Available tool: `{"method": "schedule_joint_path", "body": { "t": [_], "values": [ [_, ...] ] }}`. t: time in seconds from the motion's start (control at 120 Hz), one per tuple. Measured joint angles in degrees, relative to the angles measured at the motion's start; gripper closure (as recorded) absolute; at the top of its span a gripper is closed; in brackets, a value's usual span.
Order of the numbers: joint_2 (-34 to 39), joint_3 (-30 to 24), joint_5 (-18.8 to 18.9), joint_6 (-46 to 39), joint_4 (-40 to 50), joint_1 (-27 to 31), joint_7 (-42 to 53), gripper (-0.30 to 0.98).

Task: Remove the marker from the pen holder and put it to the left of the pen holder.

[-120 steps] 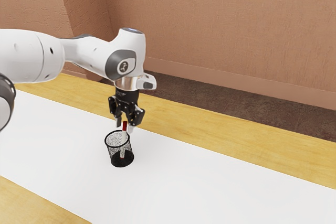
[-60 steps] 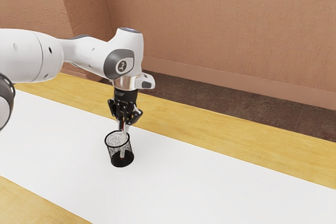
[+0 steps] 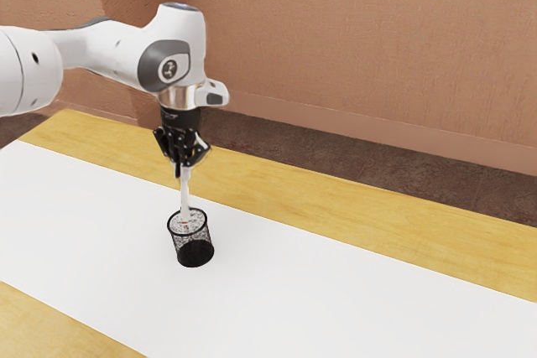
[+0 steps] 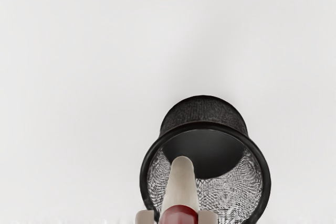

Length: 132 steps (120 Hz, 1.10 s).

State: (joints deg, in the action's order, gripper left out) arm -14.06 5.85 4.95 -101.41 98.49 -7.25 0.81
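A pale marker (image 3: 185, 199), red at its gripped end (image 4: 178, 214), hangs almost upright over the mouth of a black mesh holder (image 3: 195, 254), its lower end apparently just inside the rim. The fingers (image 3: 180, 165) are drawn in to the marker's width, their 2 pads pressed on opposite sides of the red end, with nothing else in their hold.

The marker looks light, stiff and hardly fragile, though its smooth, round barrel could slip or pivot under so high a grip. The present hold suits a straight lift; for laying it flat, a hold nearer mid-barrel would probably balance better. The likely step in hand is the extraction, perhaps half the job, with the placing to the holder's left not yet done. The lower end should clear the rim before any sideways travel, or it could catch the mesh and tip the holder, which presumably weighs little itself.

Around the marker, the holder stands upright on the white top of the counter (image 3: 352, 282). In the exterior view, the fingers sit at 12 o'clock from the holder, and the white arm (image 3: 92, 39) reaches in from 10 o'clock. Beyond the counter, toward 1 o'clock, rises a brown wall (image 3: 336, 48).
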Motion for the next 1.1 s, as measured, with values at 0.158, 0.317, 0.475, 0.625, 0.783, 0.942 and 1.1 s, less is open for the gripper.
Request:
{"method": "schedule_joint_path", "body": {
  "t": [0.158,0.317,0.475,0.625,0.783,0.942,1.1],
  "values": [
    [5.4,0.9,1.4,3.7,-1.4,0.0,0.0,0.79],
    [4.2,2.1,5.3,6.4,-1.7,1.8,0.5,0.79],
    [-1.8,2.2,10.6,9.3,-1.7,3.1,0.9,0.79],
    [-6.1,2.2,13.2,11.9,-1.9,3.4,0.7,0.79],
    [-8.9,2.2,14.1,13.6,-2.1,3.5,0.3,0.79],
    [-10.1,2.2,14.4,14.4,-2.2,3.8,-0.1,0.78],
    [-10.6,2.2,14.1,14.9,-2.4,3.8,-0.1,0.63]
  ]
}}
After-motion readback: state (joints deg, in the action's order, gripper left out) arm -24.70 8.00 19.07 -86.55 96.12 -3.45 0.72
